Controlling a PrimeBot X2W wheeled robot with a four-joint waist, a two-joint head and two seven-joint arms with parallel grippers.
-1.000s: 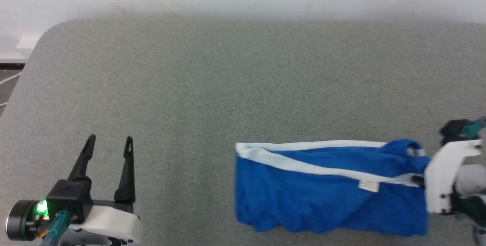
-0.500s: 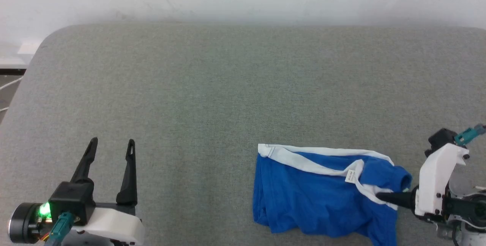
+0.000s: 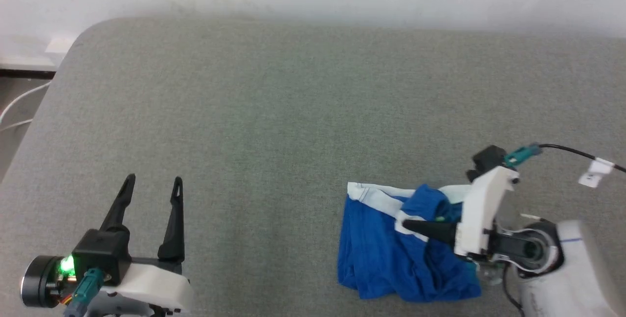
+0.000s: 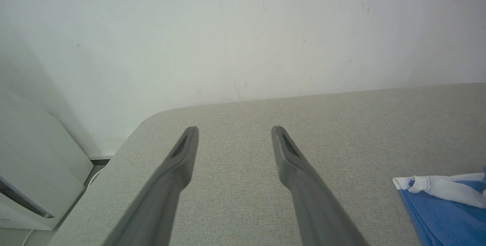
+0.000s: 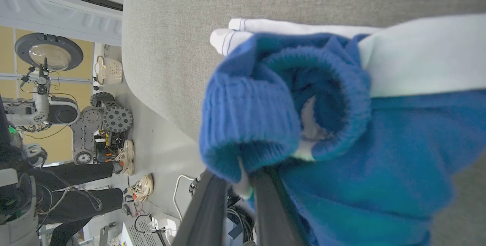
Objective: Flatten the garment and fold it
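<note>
Landmark: grey fabric-covered table with rounded corners [image 3: 293, 111]. The bright blue soft-fabric shorts with white trim [image 3: 381, 253] lie bunched on the table, right of its centre, near its front edge. Over the table's front right, the right gripper [image 3: 408, 225] points toward the table's left, its fingers pinching a fold atop the shorts. Over the table's front left, the left gripper [image 3: 154, 184] points toward the back edge, fingers apart, well apart from the shorts. The white wall [image 4: 228, 29] stands behind the table.

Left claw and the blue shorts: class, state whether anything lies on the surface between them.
Nothing visible does. Bare grey surface runs from the open left claw across to the shorts, which lie bunched to its right. The right claw is shut on them.
</note>
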